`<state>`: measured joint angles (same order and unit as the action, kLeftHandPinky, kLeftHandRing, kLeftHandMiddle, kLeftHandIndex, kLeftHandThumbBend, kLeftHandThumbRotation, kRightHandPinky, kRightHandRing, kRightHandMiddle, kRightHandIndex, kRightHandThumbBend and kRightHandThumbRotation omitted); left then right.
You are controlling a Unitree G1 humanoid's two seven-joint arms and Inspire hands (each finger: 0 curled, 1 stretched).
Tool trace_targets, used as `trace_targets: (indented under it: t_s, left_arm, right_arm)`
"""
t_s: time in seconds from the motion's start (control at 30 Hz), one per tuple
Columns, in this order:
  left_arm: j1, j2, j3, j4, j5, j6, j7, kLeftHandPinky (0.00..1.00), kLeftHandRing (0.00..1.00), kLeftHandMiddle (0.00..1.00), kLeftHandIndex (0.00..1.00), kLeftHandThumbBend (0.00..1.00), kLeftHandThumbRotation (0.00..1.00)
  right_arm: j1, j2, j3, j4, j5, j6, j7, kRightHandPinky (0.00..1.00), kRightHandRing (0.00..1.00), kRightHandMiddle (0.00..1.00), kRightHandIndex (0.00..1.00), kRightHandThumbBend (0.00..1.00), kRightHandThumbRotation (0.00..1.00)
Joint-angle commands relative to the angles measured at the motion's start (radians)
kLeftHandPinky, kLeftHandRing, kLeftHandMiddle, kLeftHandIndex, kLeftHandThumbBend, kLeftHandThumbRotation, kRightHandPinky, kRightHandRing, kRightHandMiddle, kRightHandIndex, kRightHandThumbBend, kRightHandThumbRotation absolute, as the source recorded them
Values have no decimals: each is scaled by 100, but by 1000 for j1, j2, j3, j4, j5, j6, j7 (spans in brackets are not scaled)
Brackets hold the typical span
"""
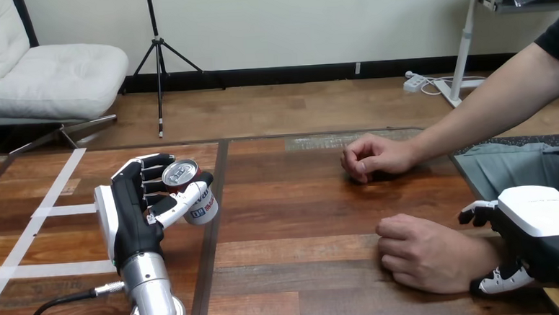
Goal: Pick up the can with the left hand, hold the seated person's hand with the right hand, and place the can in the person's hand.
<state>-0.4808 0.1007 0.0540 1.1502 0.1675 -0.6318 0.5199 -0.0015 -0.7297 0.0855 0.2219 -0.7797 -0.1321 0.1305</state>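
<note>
The wooden table (302,221) is brown. At its left side, the left hand (131,208) has its fingers wrapped tight round the can (190,191), ready to give it away. The right hand (533,231) has fingers and thumb on either side of the person's wrist (476,252), likely to steady the person's nearer hand (422,251), which is well apart from the can.

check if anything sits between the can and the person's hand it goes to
Nothing visible does. Only bare table lies between the can in the left hand and the person's nearer hand, whose wrist the right hand grips. The person's farther hand rests off that line.
</note>
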Motion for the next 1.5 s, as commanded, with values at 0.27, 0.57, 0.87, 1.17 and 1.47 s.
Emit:
trace_targets:
  t_s: [0.27, 0.57, 0.87, 1.17, 1.47]
  left_arm:
    - [-82, 13, -2, -52, 8, -20, -1, 44, 51, 54, 53, 65, 0]
    - [-82, 11, -1, -54, 6, -20, -3, 44, 51, 54, 53, 65, 0]
    - [-82, 9, 1, -52, 3, -24, -5, 44, 51, 54, 53, 65, 0]
    - [-82, 7, 2, -52, 0, -24, -10, 44, 51, 54, 53, 65, 0]
    - [-82, 10, -3, -52, 8, -25, -7, 44, 51, 54, 54, 65, 0]
  right_arm:
    - [41, -18, 22, 15, 40, 45, 88, 57, 70, 76, 77, 74, 22]
    - [68, -24, 4, -11, 74, 40, 88, 58, 71, 77, 77, 76, 22]
    - [85, -36, 5, -38, 65, 51, 86, 62, 74, 80, 80, 75, 24]
    - [101, -46, 0, -55, 70, 56, 92, 66, 75, 81, 80, 77, 25]
    - [118, -63, -6, -68, 75, 54, 101, 74, 78, 82, 80, 78, 24]
